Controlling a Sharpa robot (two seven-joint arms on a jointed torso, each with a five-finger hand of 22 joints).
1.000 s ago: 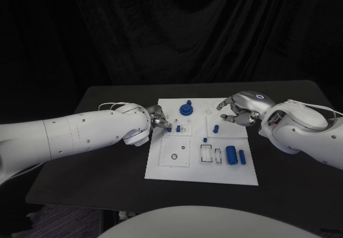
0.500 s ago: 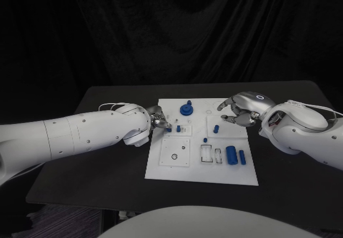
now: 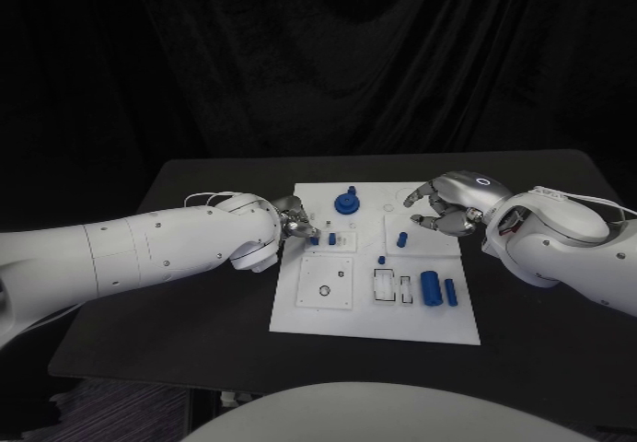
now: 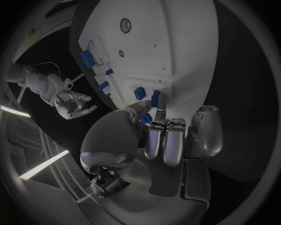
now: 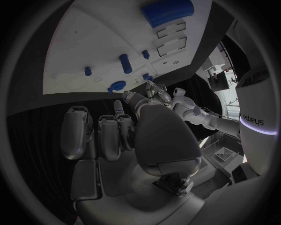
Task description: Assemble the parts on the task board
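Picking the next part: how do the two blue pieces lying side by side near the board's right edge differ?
The large blue cylinder is thicker and longer; the thin blue peg beside it is slimmer and lies closer to the task board edge. Both lie flat, roughly parallel, untouched by the left hand and right hand.

From the right wrist camera I see my right hand (image 5: 126, 136), its fingers (image 5: 76, 131) curled in with nothing in them, hanging above the white task board (image 5: 88, 51). On the board I make out a large blue cylinder (image 5: 167, 12), a blue peg (image 5: 125, 63), a small blue stub (image 5: 88, 71) and a blue disc-shaped part (image 5: 116, 86).
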